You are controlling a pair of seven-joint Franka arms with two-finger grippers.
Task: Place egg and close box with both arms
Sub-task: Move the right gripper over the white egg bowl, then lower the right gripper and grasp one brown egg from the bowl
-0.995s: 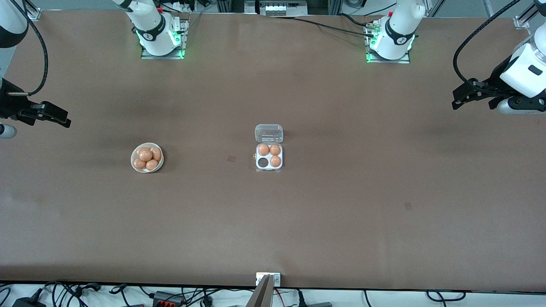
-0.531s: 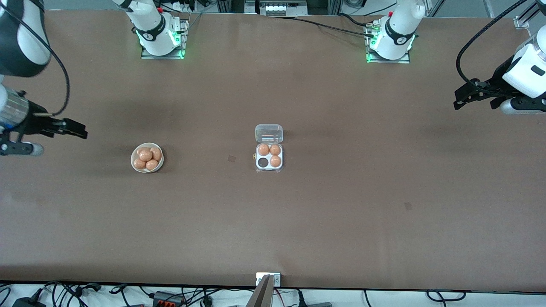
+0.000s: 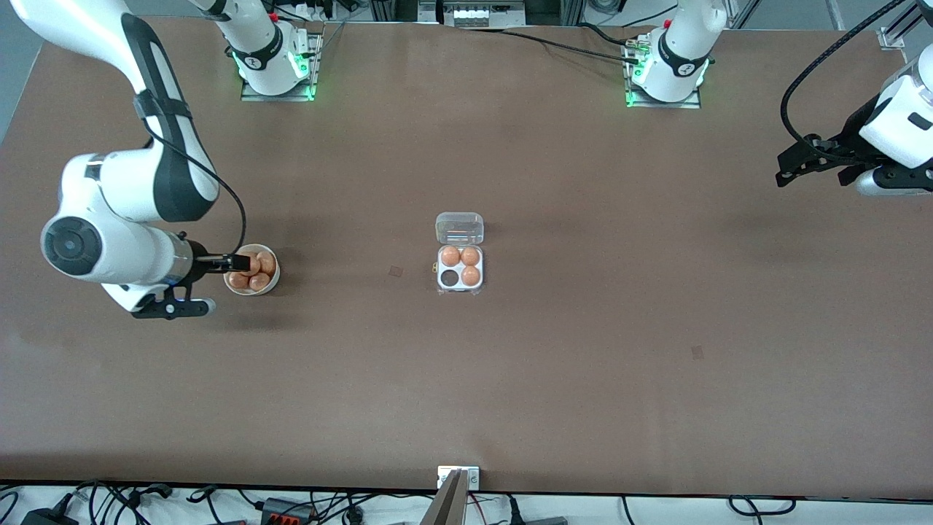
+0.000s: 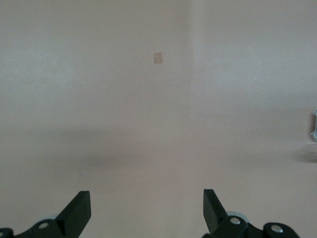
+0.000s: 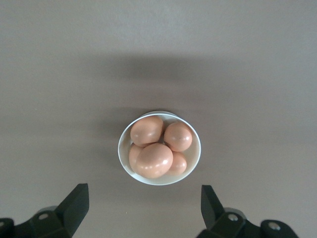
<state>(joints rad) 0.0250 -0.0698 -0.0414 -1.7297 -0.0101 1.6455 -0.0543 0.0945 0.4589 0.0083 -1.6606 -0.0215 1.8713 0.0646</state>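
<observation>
The clear box (image 3: 459,279) lies mid-table with its transparent lid (image 3: 459,227) open flat. It holds three orange-brown eggs (image 3: 470,256), and one cell (image 3: 450,278) is empty. A white bowl (image 3: 251,292) toward the right arm's end holds several more eggs (image 3: 267,262). My right gripper (image 3: 237,261) is open and empty over the bowl's edge. In the right wrist view the bowl (image 5: 163,181) and its eggs (image 5: 154,159) lie just ahead of the open right gripper (image 5: 143,206). My left gripper (image 3: 791,164) waits, open and empty, over the left arm's end (image 4: 146,208).
Two small dark marks are on the brown table, one (image 3: 396,271) between bowl and box, one (image 3: 697,353) nearer the front camera toward the left arm's end; one mark shows in the left wrist view (image 4: 158,58). A metal bracket (image 3: 458,477) sits at the table's near edge.
My right arm has swung in from the table's end to the bowl, and its gripper is now over the bowl's edge. The left arm has barely moved. Box and eggs are unmoved.
</observation>
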